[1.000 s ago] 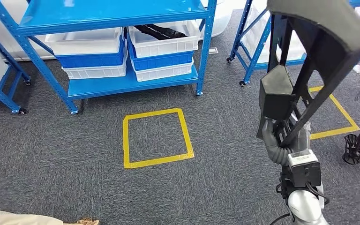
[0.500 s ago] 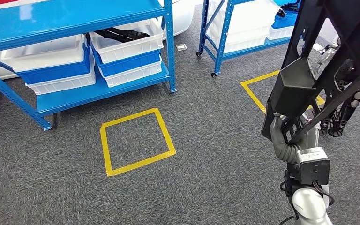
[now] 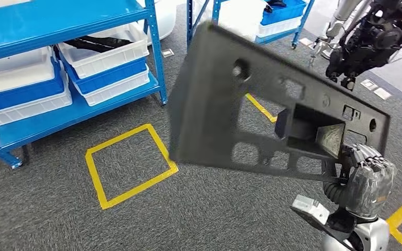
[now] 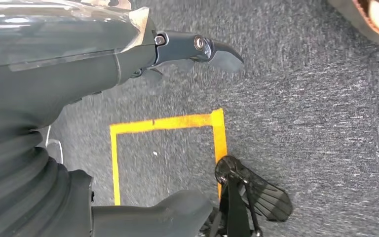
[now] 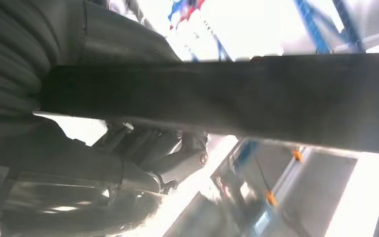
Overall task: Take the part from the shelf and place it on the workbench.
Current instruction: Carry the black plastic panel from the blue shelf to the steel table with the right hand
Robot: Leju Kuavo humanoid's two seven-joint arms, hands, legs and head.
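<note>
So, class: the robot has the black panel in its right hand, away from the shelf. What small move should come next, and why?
Probably keep the grip and go on turning toward the workbench. The right hand holds the black panel by one end, lifted above grey carpet and a yellow taped square. The blue shelf sits off to the side, and no workbench surface is in sight to set it on.

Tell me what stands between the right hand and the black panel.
Nothing: the right hand already grips the black panel at its lower edge. No workbench is in view, so that path cannot be judged.
</note>
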